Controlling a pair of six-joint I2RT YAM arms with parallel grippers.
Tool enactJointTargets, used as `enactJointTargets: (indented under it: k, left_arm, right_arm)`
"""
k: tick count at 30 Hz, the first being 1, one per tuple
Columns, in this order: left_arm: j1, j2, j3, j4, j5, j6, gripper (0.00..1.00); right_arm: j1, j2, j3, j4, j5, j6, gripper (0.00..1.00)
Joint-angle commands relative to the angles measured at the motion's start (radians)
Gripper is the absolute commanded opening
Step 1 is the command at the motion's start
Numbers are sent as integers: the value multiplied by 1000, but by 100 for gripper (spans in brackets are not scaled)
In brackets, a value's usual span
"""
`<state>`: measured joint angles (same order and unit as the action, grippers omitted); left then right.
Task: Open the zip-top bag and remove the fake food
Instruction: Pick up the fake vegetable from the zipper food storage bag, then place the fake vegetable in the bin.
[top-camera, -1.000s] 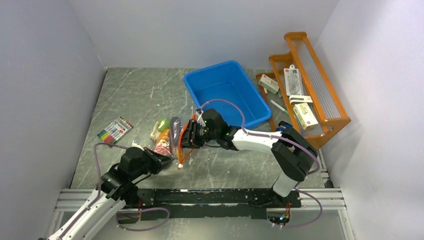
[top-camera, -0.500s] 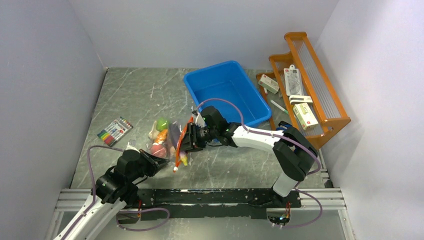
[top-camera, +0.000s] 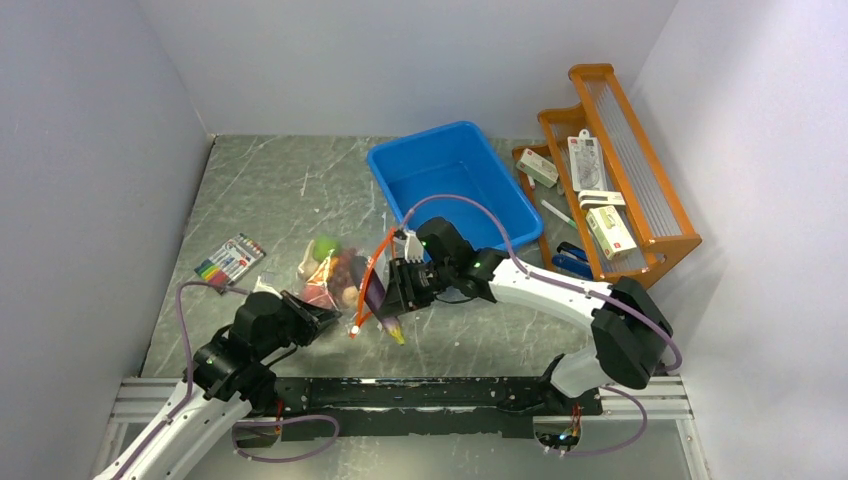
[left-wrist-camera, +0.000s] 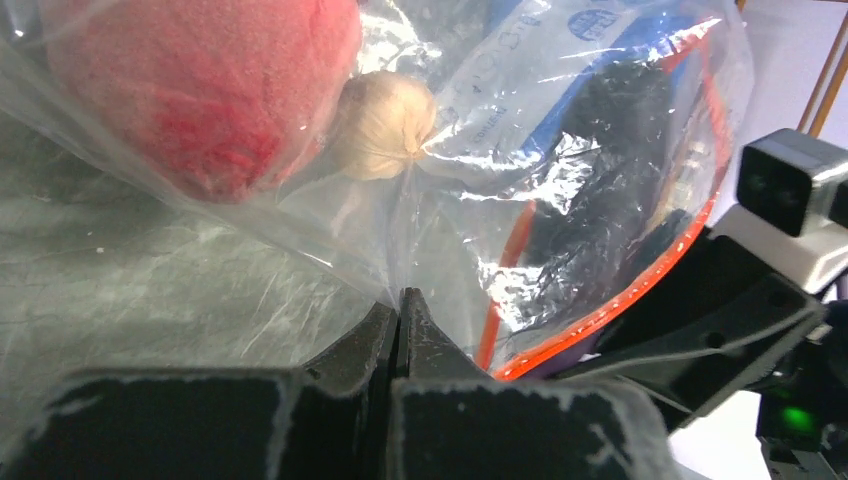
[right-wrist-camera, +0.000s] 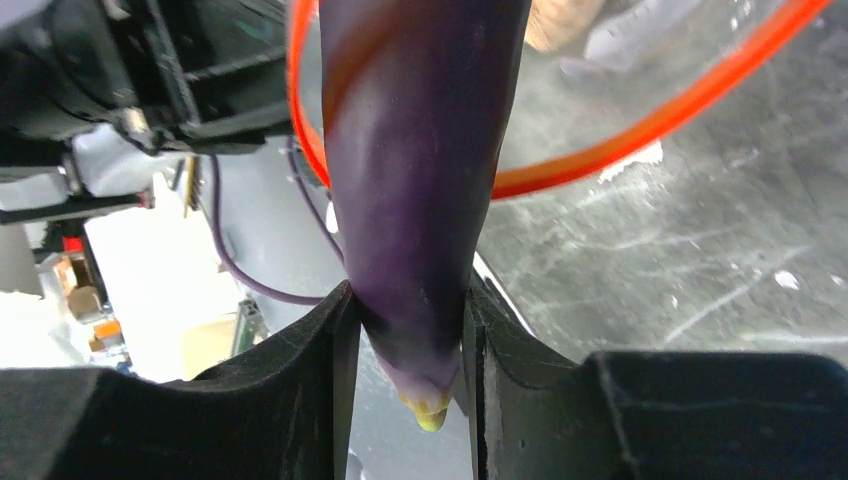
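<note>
Two grippers engaged. Left gripper (left-wrist-camera: 400, 300): fingers pressed together, pinching the film of the clear crinkly plastic zip-top bag (top-camera: 335, 280) at its near-left side. Right gripper (right-wrist-camera: 405, 320): clamped on the long purple plastic eggplant (right-wrist-camera: 420, 150), whose yellow tip points toward the near edge of the grey worktop (top-camera: 270, 190). The bag's red-orange zip strip loops around the eggplant. Bag position: left of centre, close to the near edge, mouth agape. Pink-red fuzzy peach (left-wrist-camera: 200, 80) and small beige bulb (left-wrist-camera: 385, 125) lie inside, touching.
</note>
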<state>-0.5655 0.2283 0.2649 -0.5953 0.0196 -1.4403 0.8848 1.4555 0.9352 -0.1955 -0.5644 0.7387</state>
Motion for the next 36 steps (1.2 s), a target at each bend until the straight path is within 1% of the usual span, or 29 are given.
enactJointTargets:
  k: [1, 3, 6, 8, 11, 13, 15, 19, 22, 24, 25, 27, 29, 31, 33, 36]
  left_arm:
    - [3, -2, 8, 83, 9, 11, 8]
    - [3, 1, 6, 112, 16, 25, 10]
    - [3, 23, -4, 164, 36, 34, 11]
    - [3, 51, -7, 189, 56, 41, 11]
    - [3, 96, -1, 203, 72, 55, 12]
    - [3, 117, 3, 206, 81, 62, 15]
    - [3, 125, 6, 201, 84, 70, 22]
    - [3, 102, 25, 147, 83, 98, 40]
    - [3, 42, 33, 140, 114, 106, 58]
    - [3, -13, 48, 95, 105, 115, 70]
    - [3, -38, 59, 64, 94, 130, 75]
    - [3, -70, 100, -9, 71, 165, 79]
    - [3, -67, 151, -61, 37, 222, 84]
    - [3, -18, 215, -102, 5, 296, 93]
    - [3, 72, 300, -144, -33, 384, 96]
    - [3, 268, 449, -226, -106, 516, 97]
  right_arm:
    - [3, -28, -44, -69, -14, -90, 25]
    - [6, -61, -100, 4, -51, -78, 25]
    - [22, -122, -178, 76, -40, -52, 24]
    - [27, -150, -199, 41, -8, -59, 24]
    - [35, -220, -216, -50, 94, -108, 23]
    - [37, -294, -248, -64, 145, -127, 23]
    - [37, -383, -282, -68, 200, -137, 22]
    - [39, -556, -306, -105, 339, -189, 20]
    - [39, -660, -289, -143, 465, -226, 19]
    - [37, -707, -272, -162, 578, -229, 19]
    - [37, -721, -263, -172, 683, -217, 19]
    - [37, -737, -240, -192, 813, -203, 19]
    - [36, -728, -203, -210, 923, -206, 20]
    - [34, -697, -149, -221, 1003, -235, 21]
    - [34, -651, -88, -227, 1045, -282, 21]
    - [22, -554, 12, -254, 1110, -338, 22]
